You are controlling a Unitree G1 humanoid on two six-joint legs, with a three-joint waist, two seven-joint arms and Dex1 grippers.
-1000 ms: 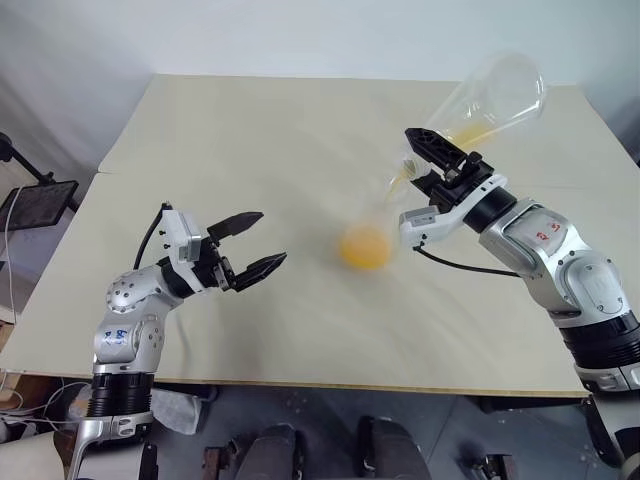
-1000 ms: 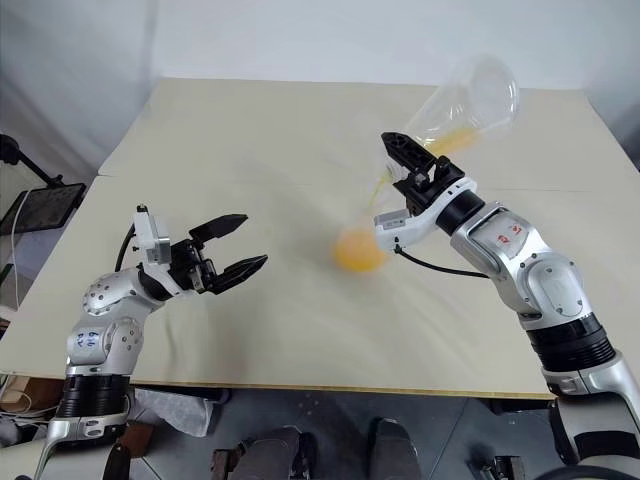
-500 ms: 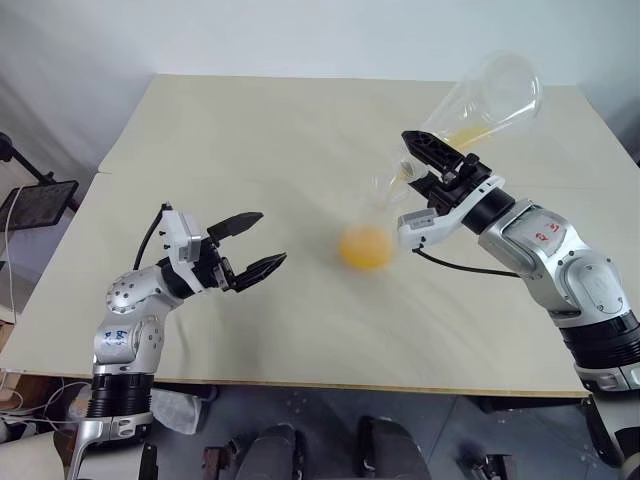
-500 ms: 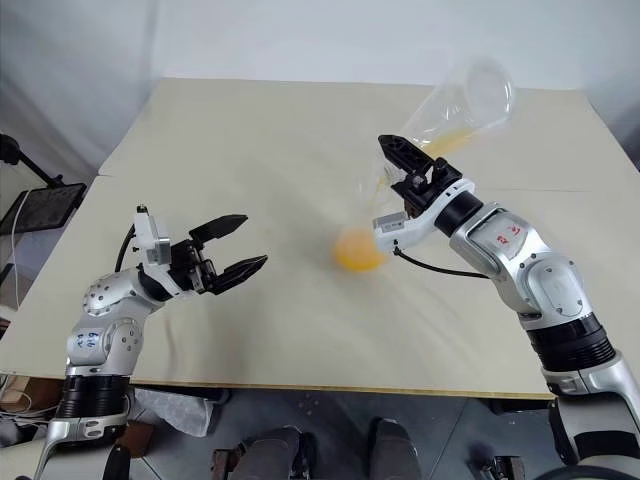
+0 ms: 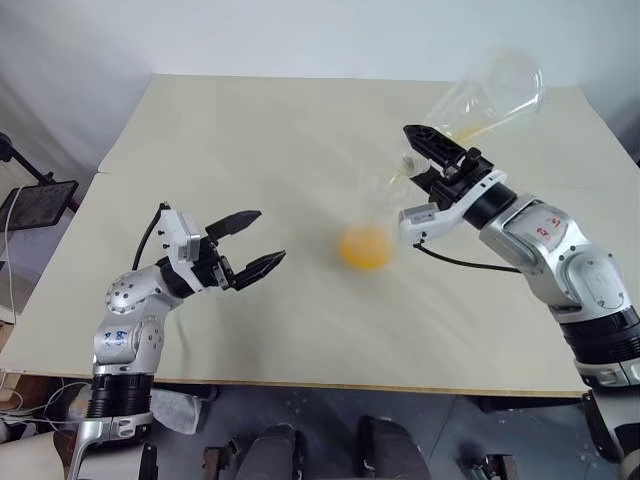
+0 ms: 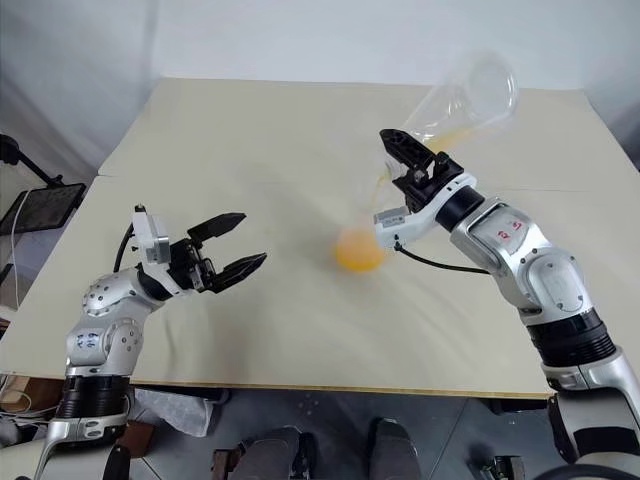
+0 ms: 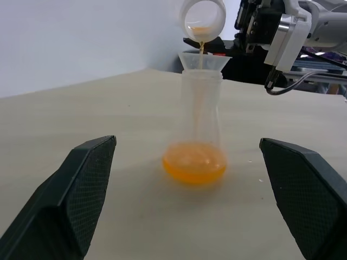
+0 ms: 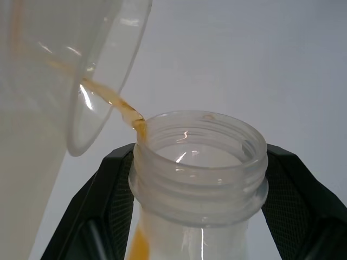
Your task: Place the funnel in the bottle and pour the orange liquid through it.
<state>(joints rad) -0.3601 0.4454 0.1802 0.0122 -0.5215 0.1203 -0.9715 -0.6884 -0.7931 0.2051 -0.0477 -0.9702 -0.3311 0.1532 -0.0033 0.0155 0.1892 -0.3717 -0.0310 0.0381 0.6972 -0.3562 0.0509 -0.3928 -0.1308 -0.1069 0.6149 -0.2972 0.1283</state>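
A: Status on the pour?
B: Funnel (image 7: 204,60) sat in the neck of the bottle (image 7: 198,116), bottle upright mid-table. Orange liquid (image 7: 194,163) pooled in its base, roughly the bottom quarter.
A: Source?
B: Clear flask (image 5: 490,100), tipped mouth-down over the funnel, mouth just above the rim, not touching as far as I could see. Thin orange stream (image 7: 201,49) ran from its lip into the funnel. Only a little orange was left inside, low along its wall.
A: Who held it?
B: Right gripper (image 5: 437,165), fingers clamped tight around the flask's neck.
A: Left?
B: Left gripper (image 5: 248,246) was spread wide, holding nothing, hovering above the table (image 5: 250,130) well apart from the bottle, pointed at it.
A: So what's done?
B: Funnel placed, most of the liquid through, I'd judge. Left: drain the remainder, then right the flask. No spill seen on the table
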